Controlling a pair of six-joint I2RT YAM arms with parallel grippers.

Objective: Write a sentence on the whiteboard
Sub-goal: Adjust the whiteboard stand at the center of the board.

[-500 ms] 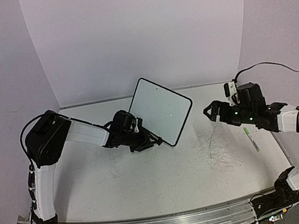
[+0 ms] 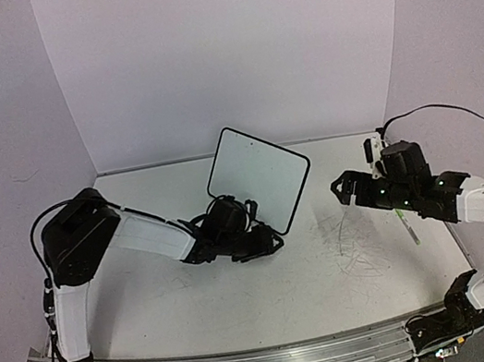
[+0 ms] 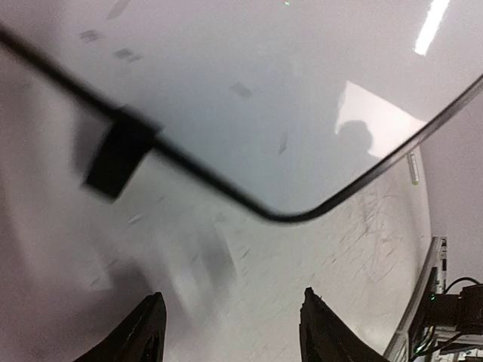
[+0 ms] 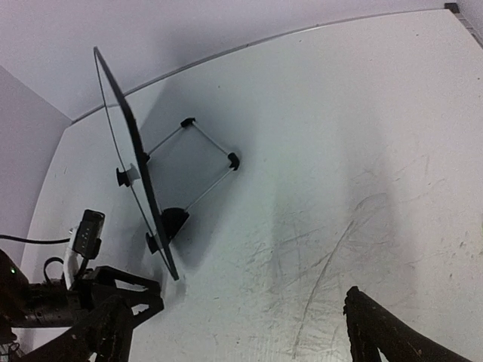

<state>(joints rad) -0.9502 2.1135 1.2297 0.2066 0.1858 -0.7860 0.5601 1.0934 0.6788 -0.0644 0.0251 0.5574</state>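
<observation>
1. The whiteboard [image 2: 258, 178] looks blank, so the whole sentence seems left to write.
2. It stands tilted near the middle of the table's [image 2: 245, 302] back edge.
3. The left claw [image 2: 269, 240] sits just beside its lower corner, jaws apart and empty.
4. The right claw [image 2: 342, 190] hangs wide open and empty to its right. A pen [image 2: 410, 232] lies unheld near the right edge.

Table [image 2: 245, 302], as I see it: grey scribbles [image 2: 358, 245] right of centre; a marker [image 2: 409, 229] lies just beside them.
</observation>
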